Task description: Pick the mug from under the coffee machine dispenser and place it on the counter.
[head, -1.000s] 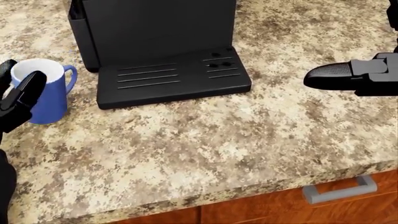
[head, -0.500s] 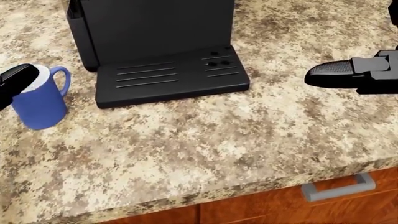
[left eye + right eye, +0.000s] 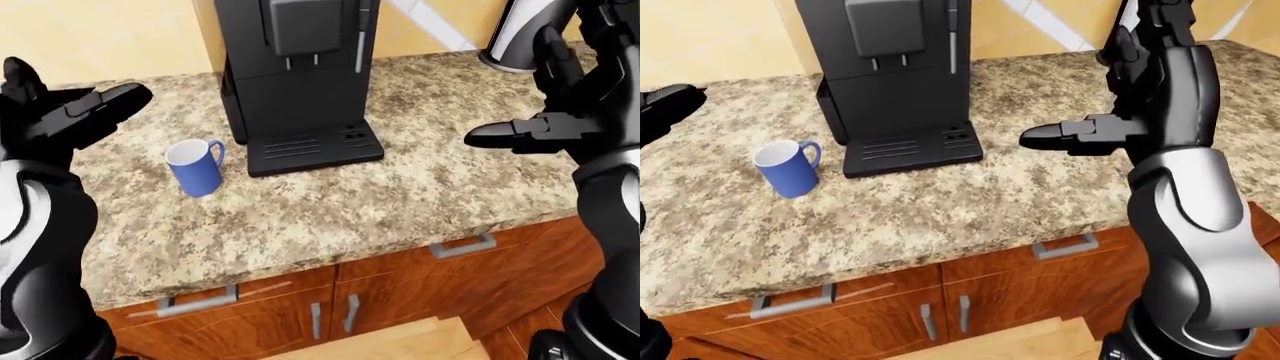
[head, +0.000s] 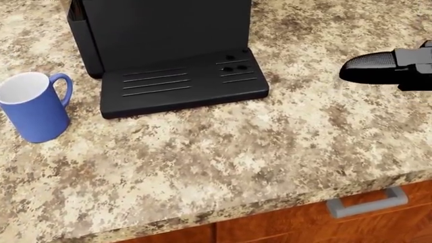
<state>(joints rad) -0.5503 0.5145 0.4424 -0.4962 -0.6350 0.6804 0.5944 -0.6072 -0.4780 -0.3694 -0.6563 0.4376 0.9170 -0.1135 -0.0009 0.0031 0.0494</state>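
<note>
A blue mug (image 3: 198, 166) with a white inside stands upright on the speckled counter (image 3: 330, 210), left of the black coffee machine (image 3: 295, 67); it also shows in the head view (image 4: 32, 106). The machine's drip tray (image 4: 182, 83) is bare. My left hand (image 3: 85, 112) is open and raised above the counter, up and left of the mug, apart from it. My right hand (image 3: 520, 135) is open, fingers stretched toward the left, hovering right of the machine; one finger shows in the head view (image 4: 378, 67).
A metal kettle (image 3: 520, 34) stands at the top right of the left-eye view. Brown cabinet doors with grey handles (image 3: 462, 246) run below the counter edge. A yellow wall is behind the machine.
My left hand has let go of the mug and drawn away up and left, out of the head view. The mug stays standing on the counter. The right hand barely moved.
</note>
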